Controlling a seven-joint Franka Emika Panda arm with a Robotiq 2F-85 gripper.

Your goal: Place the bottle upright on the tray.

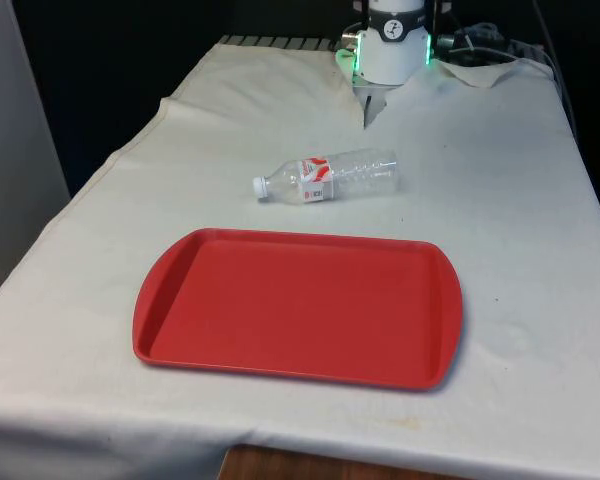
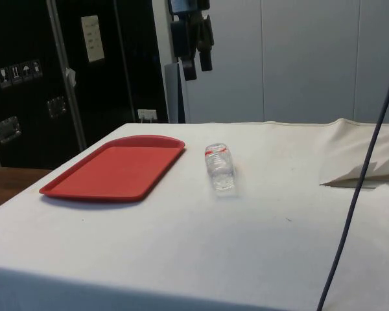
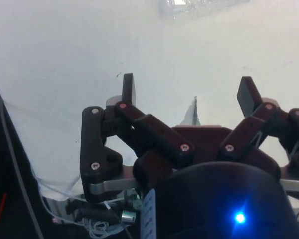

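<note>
Front view: red tray (image 1: 180, 300) bare; bottle (image 1: 327, 177) lying beside it.

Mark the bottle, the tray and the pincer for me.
bottle (image 1: 332, 176), front view, on the clear body beside the red-and-white label.
tray (image 1: 297, 303), front view, on the bare red floor.
pincer (image 3: 188, 92), wrist view, midway between the two open fingertips.

White cloth (image 1: 520, 230): covers the whole table, creased and bunched at the far end. Dark cabinets (image 2: 26, 78): beside the table in the side view, bearing small labels. Cable (image 2: 360, 181): dark, crossing that view's right side.
</note>
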